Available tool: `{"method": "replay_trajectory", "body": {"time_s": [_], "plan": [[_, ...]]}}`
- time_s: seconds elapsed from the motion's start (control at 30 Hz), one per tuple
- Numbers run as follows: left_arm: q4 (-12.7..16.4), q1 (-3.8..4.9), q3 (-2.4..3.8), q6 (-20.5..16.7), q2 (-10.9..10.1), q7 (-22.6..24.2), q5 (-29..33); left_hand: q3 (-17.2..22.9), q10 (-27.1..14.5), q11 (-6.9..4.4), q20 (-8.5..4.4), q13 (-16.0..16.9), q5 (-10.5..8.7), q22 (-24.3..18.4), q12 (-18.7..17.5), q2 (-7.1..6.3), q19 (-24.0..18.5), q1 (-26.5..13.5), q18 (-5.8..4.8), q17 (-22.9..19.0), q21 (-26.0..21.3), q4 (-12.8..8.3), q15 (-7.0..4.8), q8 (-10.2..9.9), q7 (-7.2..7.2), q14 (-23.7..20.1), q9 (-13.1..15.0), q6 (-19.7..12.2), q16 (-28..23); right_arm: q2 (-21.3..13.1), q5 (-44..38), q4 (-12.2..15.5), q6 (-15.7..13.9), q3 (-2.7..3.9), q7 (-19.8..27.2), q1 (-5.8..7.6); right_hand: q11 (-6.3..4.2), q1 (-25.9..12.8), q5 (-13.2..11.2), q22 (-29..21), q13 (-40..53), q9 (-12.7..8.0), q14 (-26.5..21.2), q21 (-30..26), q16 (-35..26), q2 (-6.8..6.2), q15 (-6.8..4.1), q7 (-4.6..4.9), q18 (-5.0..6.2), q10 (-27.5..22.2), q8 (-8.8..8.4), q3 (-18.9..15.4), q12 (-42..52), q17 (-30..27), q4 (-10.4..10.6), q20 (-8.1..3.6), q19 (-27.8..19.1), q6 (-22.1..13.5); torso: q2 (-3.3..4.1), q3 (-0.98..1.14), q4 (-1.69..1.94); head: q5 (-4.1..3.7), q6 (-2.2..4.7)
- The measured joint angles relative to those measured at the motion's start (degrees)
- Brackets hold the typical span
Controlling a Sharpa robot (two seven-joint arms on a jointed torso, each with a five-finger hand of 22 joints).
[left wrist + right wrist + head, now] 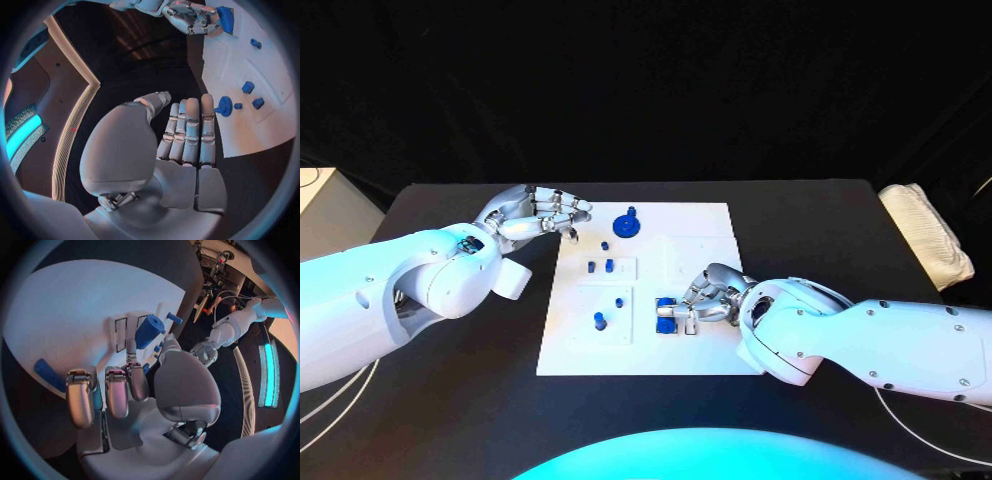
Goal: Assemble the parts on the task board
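Black table [459,400], black backdrop; white task board [689,350] holds blue parts [627,224]. Left hand [535,212] empty, fingers straight; right hand [700,300] grips blue block [666,318].

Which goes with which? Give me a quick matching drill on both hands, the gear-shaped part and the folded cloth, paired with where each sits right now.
Column one:
1. left hand
2. right hand
3. gear-shaped blue part
4. folded white cloth

Column two:
A. on the black table's right edge, off the task board
B. on the board's far end
C. over the board's near right part, at a blue part
D. by the board's far left corner, holding nothing

Pairs: 1-D, 2-C, 3-B, 4-A
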Motion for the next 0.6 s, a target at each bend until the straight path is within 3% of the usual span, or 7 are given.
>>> {"method": "replay_trajectory", "body": {"time_s": [0.1, 0.2, 0.6], "plan": [[0.0, 0.00, 0.00, 0.0, 0.0, 0.0, 0.0, 0.0, 0.0, 0.00, 0.00, 0.0, 0.00, 0.0, -0.2, 0.00, 0.0, 0.0, 0.00, 0.0, 0.0, 0.0, 0.00, 0.0, 0.00, 0.0, 0.0, 0.0, 0.0, -0.2, -0.5, 0.1, 0.2, 0.00, 0.0, 0.00, 0.00, 0.0, 0.3, 0.0, 0.0, 0.1, 0.0, 0.0, 0.0, 0.02, 0.00, 0.00, 0.00, 0.0, 0.23, 0.0, 0.0, 0.0, 0.0, 0.00, 0.0, 0.0, -0.01, 0.02, 0.00, -0.01, 0.04], [0.0, 0.00, 0.00, 0.0, 0.0, 0.0, 0.0, 0.0, 0.0, 0.00, 0.00, 0.0, 0.00, 0.0, -0.3, 0.00, 0.0, 0.0, 0.00, 0.0, 0.0, 0.0, 0.00, 0.0, 0.00, 0.0, 0.0, 0.0, 0.0, -0.6, -1.0, 0.5, 0.3, 0.00, 0.3, -0.02, 0.00, 1.4, 1.4, 0.0, 0.0, 0.2, 0.0, 0.0, 0.0, 1.38, 0.00, 0.00, 0.00, 0.0, 0.22, 0.0, 0.0, 0.0, 0.0, 0.00, 0.0, 0.0, -0.02, 0.03, 0.00, -0.01, 0.05], [0.0, 0.00, 0.00, 0.1, -0.1, -0.1, 0.0, 0.0, 0.0, 0.00, 0.00, 0.0, 0.00, 0.0, -0.3, 0.00, 0.0, 0.0, 0.00, 0.0, 0.0, 0.0, 0.00, 0.0, 0.00, 0.0, 0.0, 0.0, 0.0, -3.1, -1.8, 3.1, 0.4, 0.00, 3.0, -0.17, 0.00, 6.9, 1.9, 0.0, 0.0, 0.3, 0.0, 0.0, 0.0, 2.13, 0.00, 0.00, 0.00, 0.0, 0.88, 0.3, 0.4, 0.0, -0.3, 0.00, 0.0, 0.0, -0.06, 0.04, -0.03, 0.14, 0.20]]}}
